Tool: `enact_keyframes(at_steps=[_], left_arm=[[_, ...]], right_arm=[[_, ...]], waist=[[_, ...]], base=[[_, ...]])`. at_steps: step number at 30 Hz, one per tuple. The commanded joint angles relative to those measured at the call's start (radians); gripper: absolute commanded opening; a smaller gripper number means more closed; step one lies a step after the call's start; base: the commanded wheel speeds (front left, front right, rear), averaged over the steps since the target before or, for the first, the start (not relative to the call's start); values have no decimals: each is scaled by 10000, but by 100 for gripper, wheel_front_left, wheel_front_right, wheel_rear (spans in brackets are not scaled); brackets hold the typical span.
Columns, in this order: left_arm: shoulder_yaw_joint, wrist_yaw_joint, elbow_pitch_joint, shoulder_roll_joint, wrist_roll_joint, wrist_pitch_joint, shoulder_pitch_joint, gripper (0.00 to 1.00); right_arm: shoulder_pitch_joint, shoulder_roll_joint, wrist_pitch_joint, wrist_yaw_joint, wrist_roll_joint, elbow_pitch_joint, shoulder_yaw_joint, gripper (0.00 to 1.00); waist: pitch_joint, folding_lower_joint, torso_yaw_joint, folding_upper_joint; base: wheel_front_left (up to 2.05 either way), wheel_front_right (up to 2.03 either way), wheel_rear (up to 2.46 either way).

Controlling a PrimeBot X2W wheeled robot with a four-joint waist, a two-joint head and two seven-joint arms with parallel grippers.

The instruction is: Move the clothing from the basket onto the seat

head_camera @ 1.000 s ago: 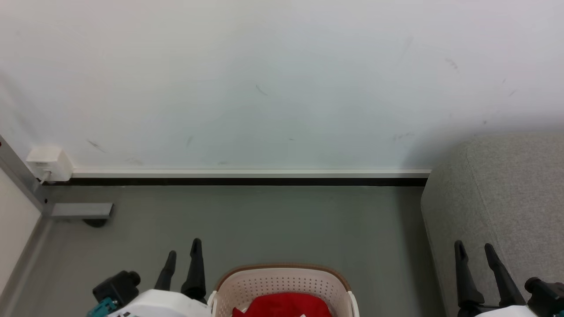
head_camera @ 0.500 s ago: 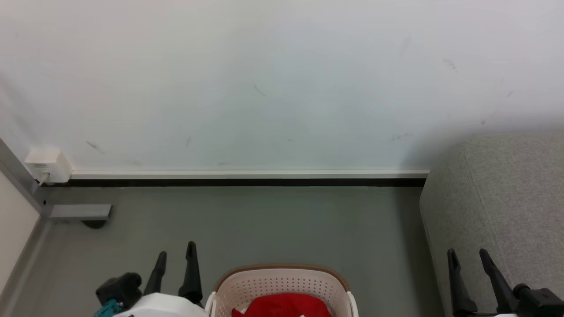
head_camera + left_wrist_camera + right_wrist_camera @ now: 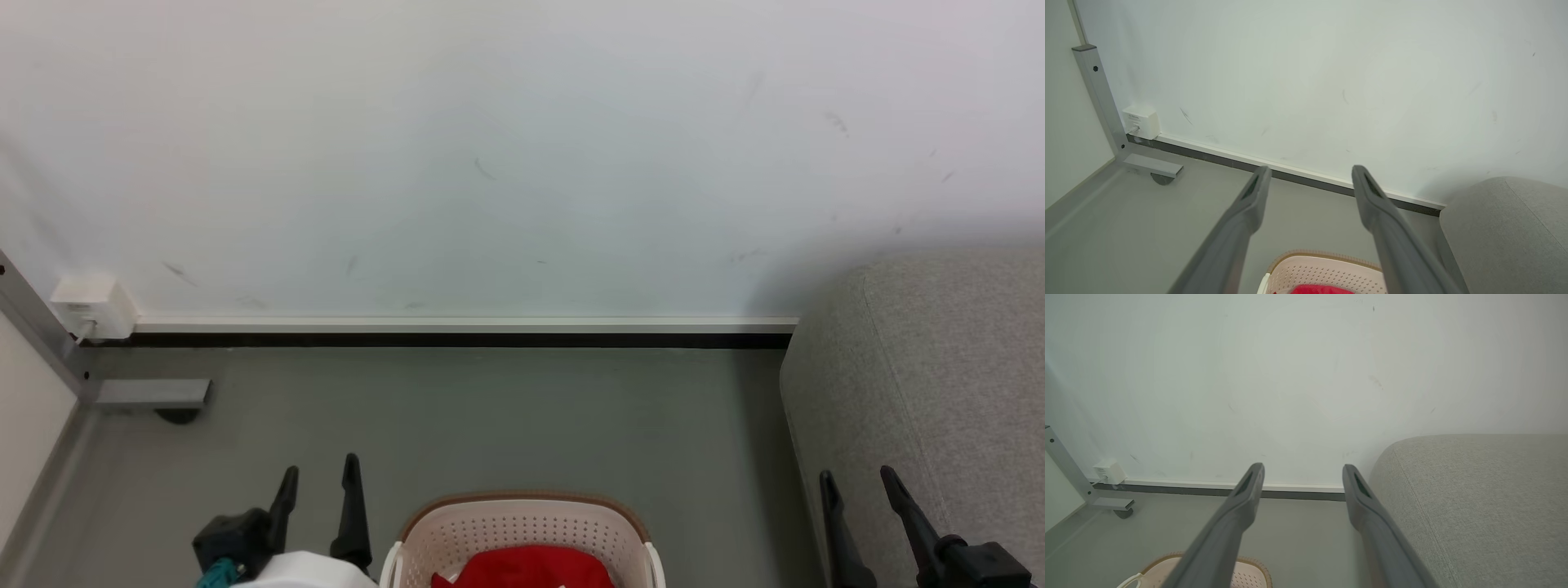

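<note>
Both grippers sit lower in the head view than a second ago, drawn back toward its bottom edge, while the basket and the clothing lie where they did. The left gripper (image 3: 320,465) hangs over the floor (image 3: 490,408) just left of the basket (image 3: 522,496), its two dark fingers spread apart with nothing between them. The right gripper (image 3: 856,475) hangs at the left edge of the seat (image 3: 939,367), its fingers likewise parted and empty.

The basket stands on the floor, between the two grippers and apart from the seat, with bare floor between it and the seat's side. Its brown rim curves over a perforated cream wall. The clothing (image 3: 522,567) lies inside the basket as a red heap below the rim, touched by neither gripper.

Along the far edge of the floor a dark baseboard (image 3: 457,338) meets a white wall (image 3: 522,163). At the far left corner of the floor, a small white box (image 3: 90,304) sits on the wall beside a grey metal frame foot (image 3: 151,394).
</note>
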Motion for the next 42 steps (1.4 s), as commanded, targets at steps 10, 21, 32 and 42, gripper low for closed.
enact_keyframes(at_steps=[10, 21, 32, 42], left_arm=[[79, 34, -17, 77, 1208, -291, 3, 100], [268, 1, 248, 91, 2124, -457, 90, 100], [438, -136, 608, 90, 2376, -512, 187, 100], [548, -308, 1000, 87, 2268, -512, 62, 100]], right_arm=[[122, -97, -271, -18, -403, 125, 9, 100], [147, -99, -453, -20, -614, 293, -46, 100], [104, -96, -518, -21, -373, 472, -130, 100], [12, -96, -518, -21, -309, 633, -80, 100]], waist=[[-38, 0, 3, 0], [-71, 0, 4, 0], [-110, 0, 21, 0], [-88, 0, 22, 0]], base=[[0, 0, 0], [0, 0, 0], [0, 0, 0], [0, 0, 0]])
